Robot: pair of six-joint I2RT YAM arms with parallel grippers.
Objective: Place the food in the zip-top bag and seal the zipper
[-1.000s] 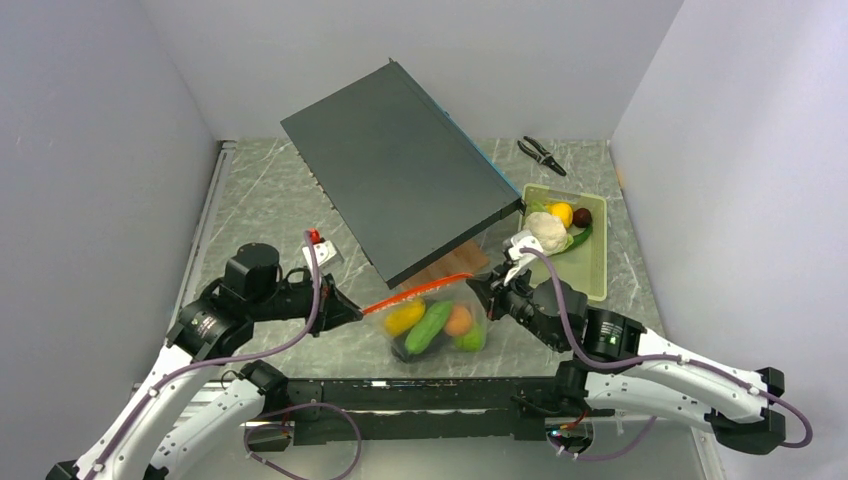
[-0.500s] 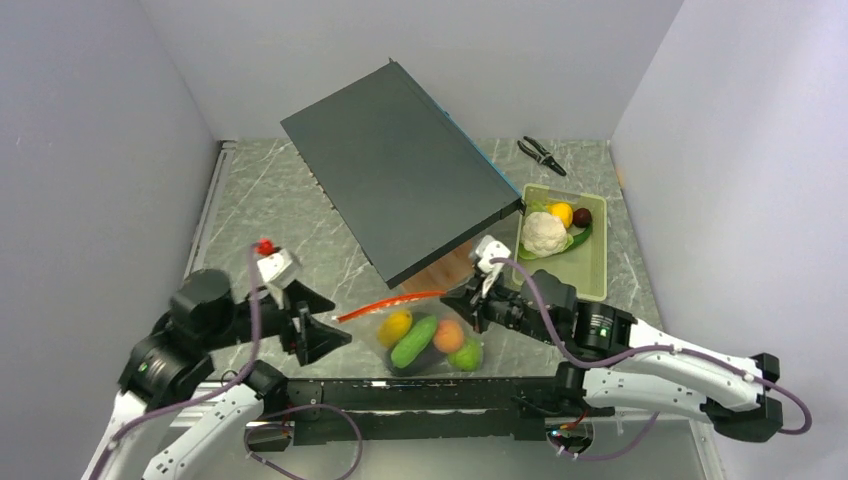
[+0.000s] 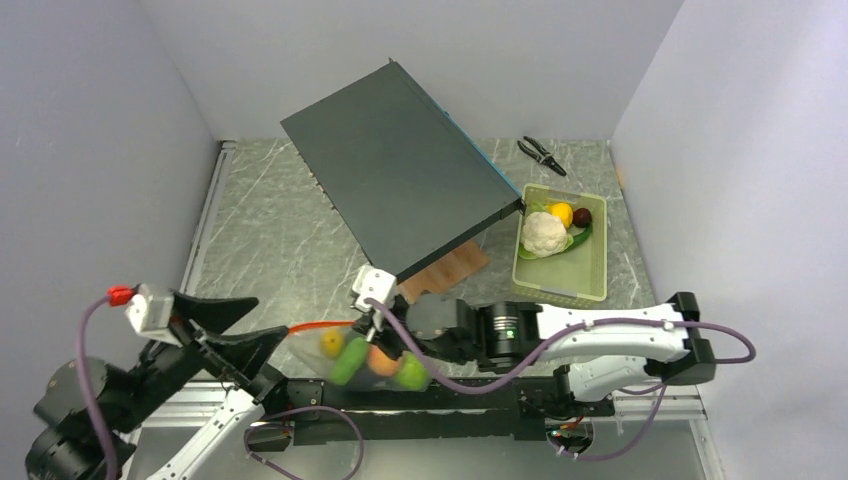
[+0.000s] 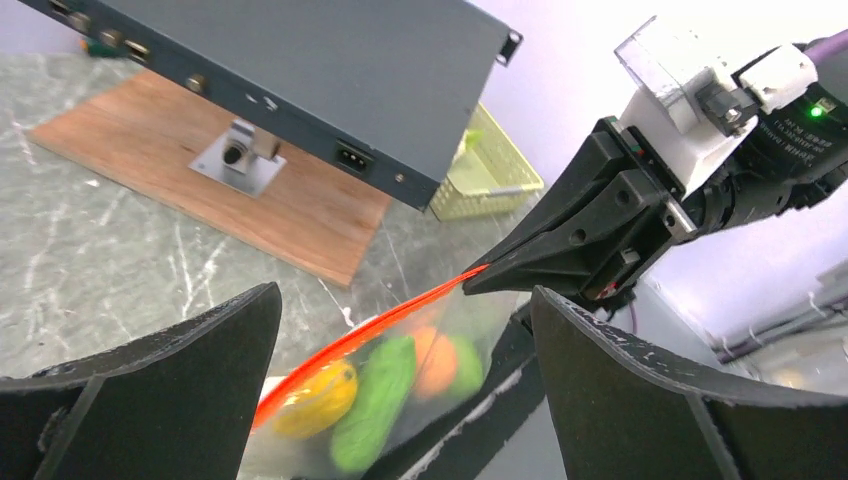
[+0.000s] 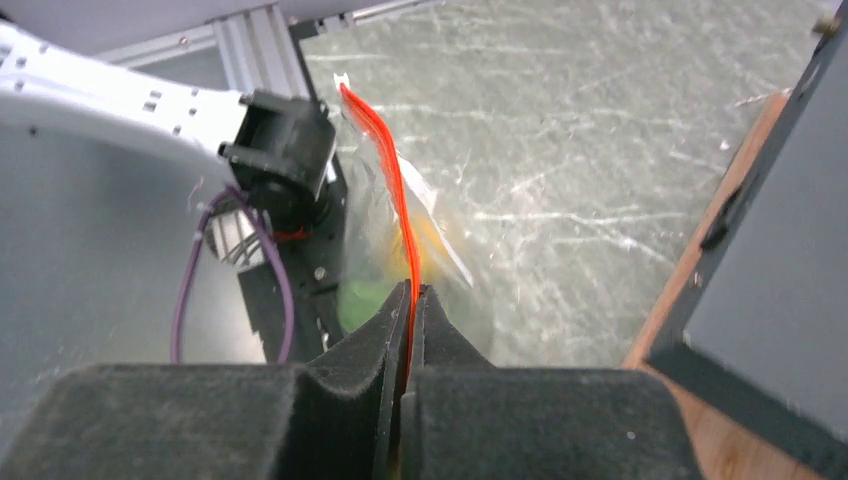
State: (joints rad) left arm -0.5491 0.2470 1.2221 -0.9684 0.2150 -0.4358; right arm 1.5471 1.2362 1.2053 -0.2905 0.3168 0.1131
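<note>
The zipper of the bag is pinched between the pressed-together fingers of the right hand. The left hand is spread wide, apart from the bag. Food is seen inside it, at the desk's near edge.

So our right pincer is clamped tight on the orange-red zipper, which runs straight away over the marbled counter, the clear zip-top bag trailing off it with blurry green and yellow food inside.

White arms, black joints, purple cables, black-fingered left tool.
</note>
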